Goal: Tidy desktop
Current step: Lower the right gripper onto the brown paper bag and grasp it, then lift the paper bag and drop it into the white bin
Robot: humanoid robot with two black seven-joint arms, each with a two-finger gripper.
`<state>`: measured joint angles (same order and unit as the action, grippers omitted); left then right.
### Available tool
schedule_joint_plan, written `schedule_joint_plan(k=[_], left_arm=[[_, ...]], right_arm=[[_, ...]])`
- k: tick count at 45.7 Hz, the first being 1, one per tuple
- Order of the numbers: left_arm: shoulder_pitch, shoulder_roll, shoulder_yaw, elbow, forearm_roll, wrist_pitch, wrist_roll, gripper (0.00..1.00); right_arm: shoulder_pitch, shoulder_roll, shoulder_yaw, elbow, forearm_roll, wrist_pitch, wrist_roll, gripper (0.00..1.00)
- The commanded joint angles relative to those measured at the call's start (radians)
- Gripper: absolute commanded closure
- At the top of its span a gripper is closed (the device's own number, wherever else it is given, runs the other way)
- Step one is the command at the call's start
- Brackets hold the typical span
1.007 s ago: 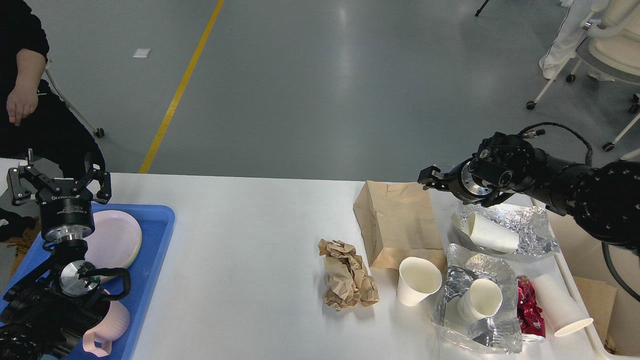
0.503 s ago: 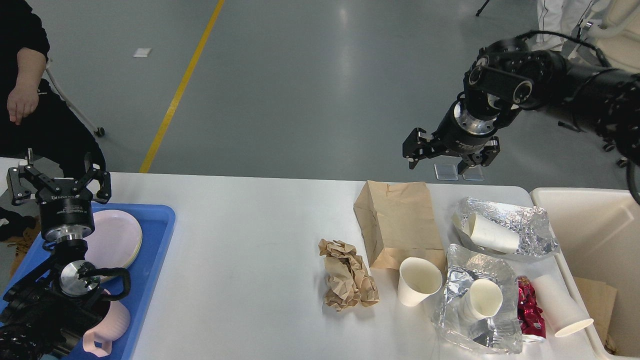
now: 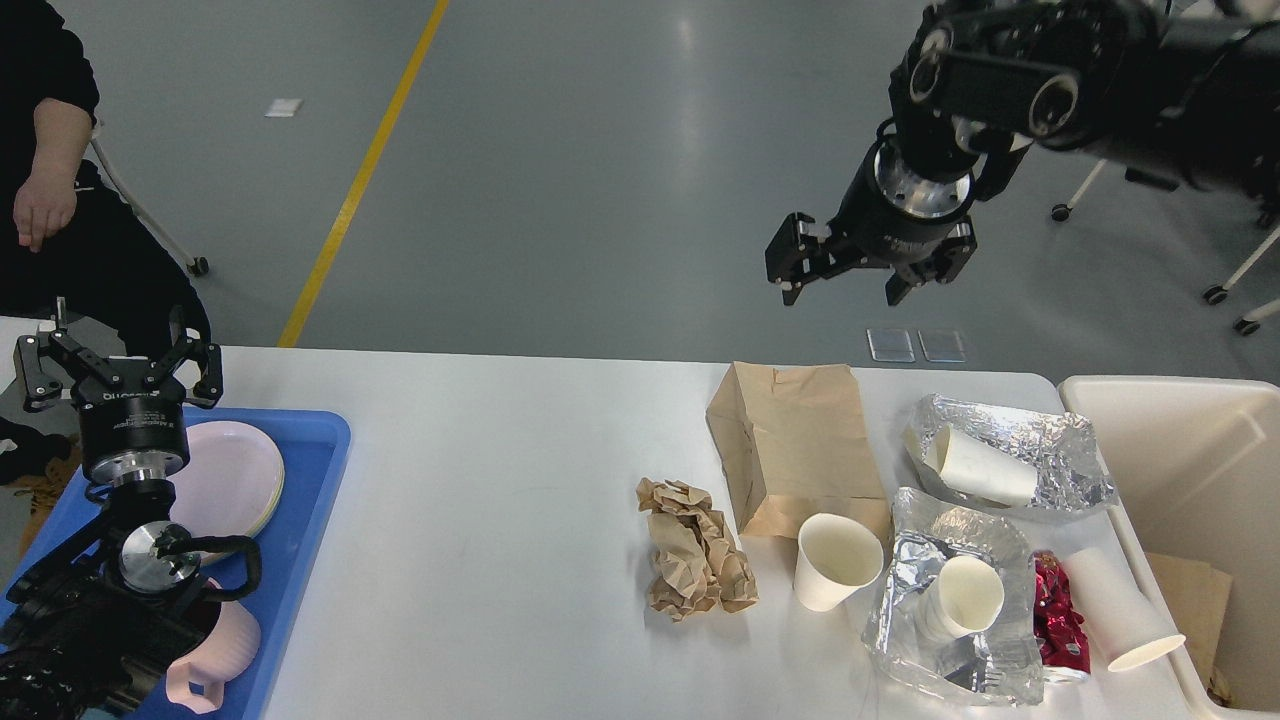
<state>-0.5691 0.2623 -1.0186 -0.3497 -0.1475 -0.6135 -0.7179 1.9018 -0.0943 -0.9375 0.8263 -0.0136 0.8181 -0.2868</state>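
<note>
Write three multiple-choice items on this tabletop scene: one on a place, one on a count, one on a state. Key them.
1. Where does the flat brown paper bag lie?
A. in the blue plastic tray
B. on the white rectangular desktop
C. in the cream plastic bin

2. How many white paper cups show?
A. four
B. two
C. six

3. How is the right claw?
A. shut on a cup
B. resting on the foil
C. open, holding nothing, raised

Key: 1 B, the bag rests on the desktop beside the crumpled brown paper wad. 2 A, two stand upright, two lie tipped. 3 C, its fingers are spread with nothing between them.
</note>
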Motion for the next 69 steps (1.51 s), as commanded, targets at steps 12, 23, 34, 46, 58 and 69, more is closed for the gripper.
schedule_joint_plan(k=[12,23,34,46,58,69], left_arm=[[0.000,0.000,0.000,0.000,0.000,0.000,0.000,0.04],[0.000,0.000,0.000,0.000,0.000,-0.002,0.000,0.04],[0.000,0.000,0.000,0.000,-0.001,-0.002,0.000,0.04],[0.000,0.000,0.000,0.000,-0.001,-0.002,0.000,0.04],[0.000,0.000,0.000,0.000,0.000,-0.002,0.000,0.04],[0.000,0.000,0.000,0.000,0.000,-0.002,0.000,0.04]], right_arm=[[-0.432,0.220,0.006,-0.303,-0.003,-0.172,0.005,0.00],[-0.561,0.284,-0.004,-0.406,-0.014,-0.261,0.005,0.00],[-0.635,0.284,-0.003,-0.417,-0.123,-0.346,0.005,0.01],[-0.661,0.281,0.006,-0.420,-0.111,-0.425,0.003,0.51],[-0.684,0.278,0.029,-0.421,-0.103,-0.502,0.003,1.00],[-0.665,0.285,0.141,-0.417,-0.103,-0.542,0.005,1.00]])
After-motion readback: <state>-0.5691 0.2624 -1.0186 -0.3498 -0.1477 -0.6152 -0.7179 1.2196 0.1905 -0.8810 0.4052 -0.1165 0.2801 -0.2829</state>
